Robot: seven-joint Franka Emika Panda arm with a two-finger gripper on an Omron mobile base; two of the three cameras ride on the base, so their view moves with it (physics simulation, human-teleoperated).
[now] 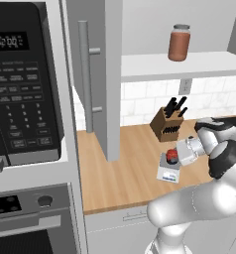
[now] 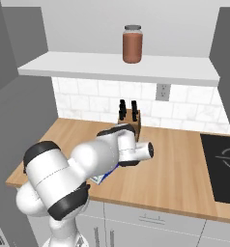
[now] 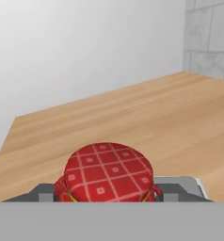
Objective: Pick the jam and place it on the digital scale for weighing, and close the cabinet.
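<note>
The jam (image 1: 172, 157) is a small red jar with a checked red cloth top (image 3: 108, 174). It sits on, or just above, the digital scale (image 1: 168, 173), a flat grey platform whose rim (image 3: 180, 187) shows under the jar in the hand view. My gripper (image 1: 177, 157) reaches in from the right at jar height and is shut on the jam; its fingertips show on either side of the jar. The cabinet door (image 1: 97, 74) with its long bar handle (image 1: 84, 74) stands open over the counter's left part. In the right base view my arm covers the jar, and a corner of the scale (image 2: 101, 179) peeks out.
A wooden knife block (image 1: 168, 121) stands just behind the scale by the tiled wall. A taller brownish jar (image 1: 179, 42) sits on the cabinet shelf (image 1: 189, 64). The black microwave (image 1: 23, 84) and oven (image 1: 21, 218) are on the left, and a dark cooktop (image 2: 225, 169) lies on the right.
</note>
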